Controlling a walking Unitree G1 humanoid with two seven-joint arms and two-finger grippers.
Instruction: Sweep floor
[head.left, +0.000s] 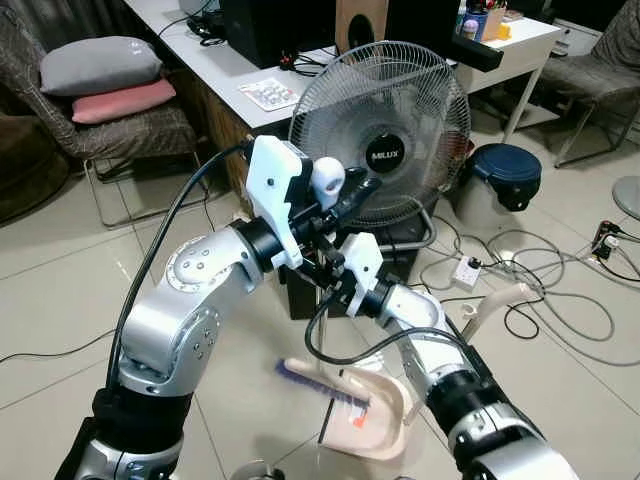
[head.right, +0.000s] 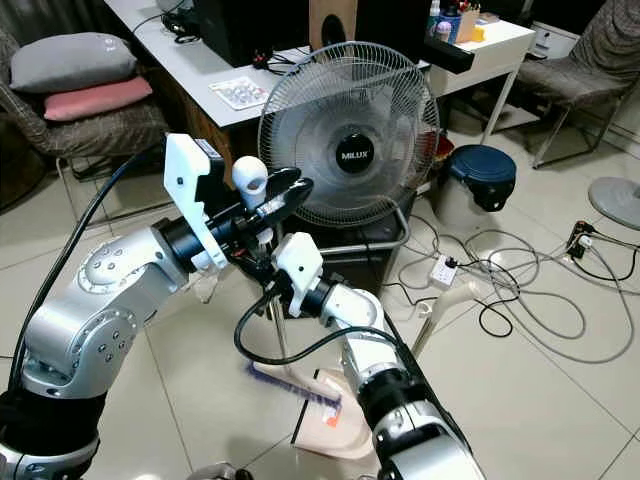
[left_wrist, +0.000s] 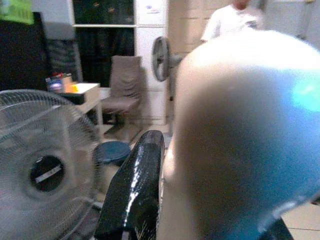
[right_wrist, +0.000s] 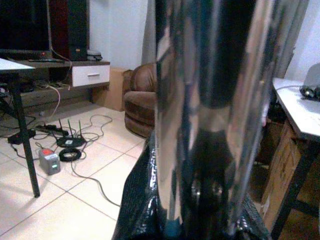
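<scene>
1. Left eye view, nearest: broom (head.left: 322, 381) head w/ purple bristles down on tiled floor (head.left: 60, 300), just in front of robot, touching beige dustpan (head.left: 375, 415) beside it. Dustpan's long beige handle (head.left: 492, 305) tilts up and away to the right.
2. Right arm comes up from lower right. Right claw (head.left: 335, 278) sits mid-frame, closed round the thin metal broom pole (head.right: 280, 340). Right wrist view: chrome pole close up between black fingers (right_wrist: 140, 200), gripped tight.
3. Left arm raised from left, bent at elbow. Left claw (head.left: 338, 195) is just above right claw, clamped on the white rounded knob (head.left: 327, 178) at top of broom pole. Left wrist view: one black finger (left_wrist: 135, 190) pressed against the blurred white knob.
4. Behind both claws: big floor fan (head.left: 385, 120), grille facing robot, standing on black box.
5. Right of fan: dark blue lidded bin (head.left: 506, 170); nearer, a white power strip (head.left: 466, 270) amid loose cables on tiles.
6. Far back: white worktop (head.left: 215, 60) w/ dark boxes and small items on it.
7. Far left: chair (head.left: 130, 130) holding grey pillow (head.left: 100, 62) over pink pillow (head.left: 125, 100).
8. Left wrist view, far bg: person (left_wrist: 230, 20) in white shirt, blurred.
</scene>
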